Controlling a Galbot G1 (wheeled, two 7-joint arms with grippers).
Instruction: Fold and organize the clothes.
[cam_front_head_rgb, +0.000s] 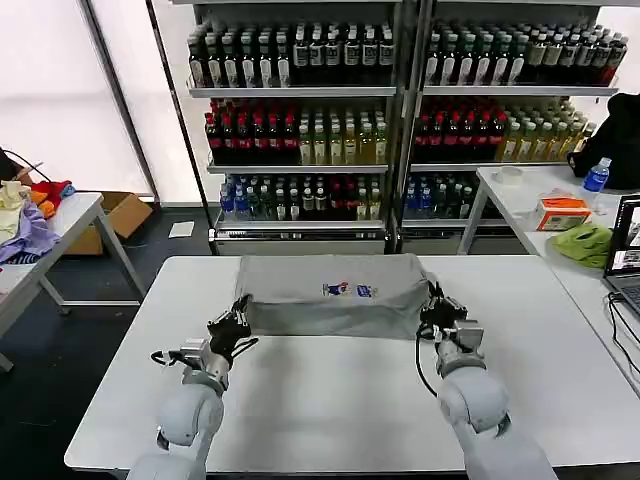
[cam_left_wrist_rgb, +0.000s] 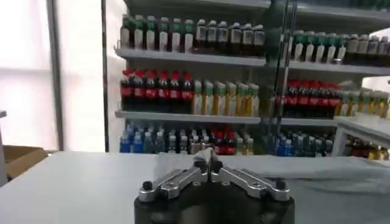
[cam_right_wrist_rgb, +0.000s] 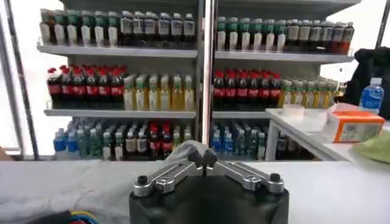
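Shirt (cam_front_head_rgb: 330, 293) folded into a band, centre frame on the white surface (cam_front_head_rgb: 330, 400). Left hand (cam_front_head_rgb: 238, 318) and right hand (cam_front_head_rgb: 432, 308) each clamped on a near corner, probably pinching both so the fold carries over evenly.

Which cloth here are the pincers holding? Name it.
The light grey shirt on the centre table, pinched by left pincer and right pincer; the others lie on side tables.
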